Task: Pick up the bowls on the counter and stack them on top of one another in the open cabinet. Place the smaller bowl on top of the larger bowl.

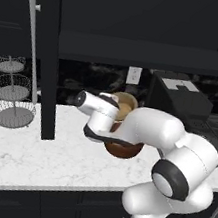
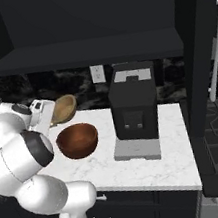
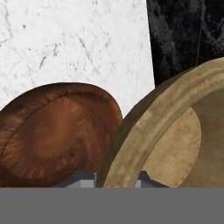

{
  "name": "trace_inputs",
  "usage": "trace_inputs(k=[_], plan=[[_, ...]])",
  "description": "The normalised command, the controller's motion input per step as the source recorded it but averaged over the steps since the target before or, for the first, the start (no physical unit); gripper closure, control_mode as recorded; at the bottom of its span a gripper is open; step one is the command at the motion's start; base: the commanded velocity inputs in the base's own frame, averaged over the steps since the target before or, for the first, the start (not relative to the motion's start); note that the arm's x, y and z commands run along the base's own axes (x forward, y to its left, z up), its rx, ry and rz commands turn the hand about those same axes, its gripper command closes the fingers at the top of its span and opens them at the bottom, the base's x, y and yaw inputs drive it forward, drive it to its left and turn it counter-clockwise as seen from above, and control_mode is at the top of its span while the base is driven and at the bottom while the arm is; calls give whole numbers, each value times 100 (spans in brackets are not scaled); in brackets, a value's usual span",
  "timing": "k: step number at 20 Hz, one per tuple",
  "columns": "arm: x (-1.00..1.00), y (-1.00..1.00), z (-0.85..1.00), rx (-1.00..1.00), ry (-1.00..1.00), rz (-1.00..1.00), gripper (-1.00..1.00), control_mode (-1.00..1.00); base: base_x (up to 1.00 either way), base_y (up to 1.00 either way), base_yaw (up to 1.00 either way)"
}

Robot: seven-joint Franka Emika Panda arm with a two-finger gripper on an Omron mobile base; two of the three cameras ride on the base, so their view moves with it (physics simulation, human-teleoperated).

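gripper (image 3: 117,181) clamped on tan bowl (image 2: 63,109) rim, raised above brown bowl (image 2: 77,140); coffee machine (image 2: 134,111) just beside on counter (image 1: 32,153).

We see the wide reddish-brown wooden bowl (image 2: 77,140) on the white marble counter (image 2: 175,155), left of the black boxy coffee machine (image 2: 134,110); the small tan wooden bowl (image 2: 63,109) hangs tilted just behind it

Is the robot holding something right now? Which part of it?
Yes. The claw is shut on the tan bowl, pinching its rim. The bowl is tilted, lifted above the brown bowl.
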Motion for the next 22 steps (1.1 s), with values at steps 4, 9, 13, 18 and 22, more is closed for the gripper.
trace_inputs(k=[4,9,13,18,22], plan=[[-25,-24,-33,0,11,-3,100,-100,0,0,0],[-4,-1,-41,0,16,0,100,-100,0,0,0],[0,-19,-35,1,14,0,100,-100,0,0,0],[0,-6,-16,7,11,0,-100,-100,0,0,0],[1,0,0,0,1,0,-100,-100,0,0,0]])
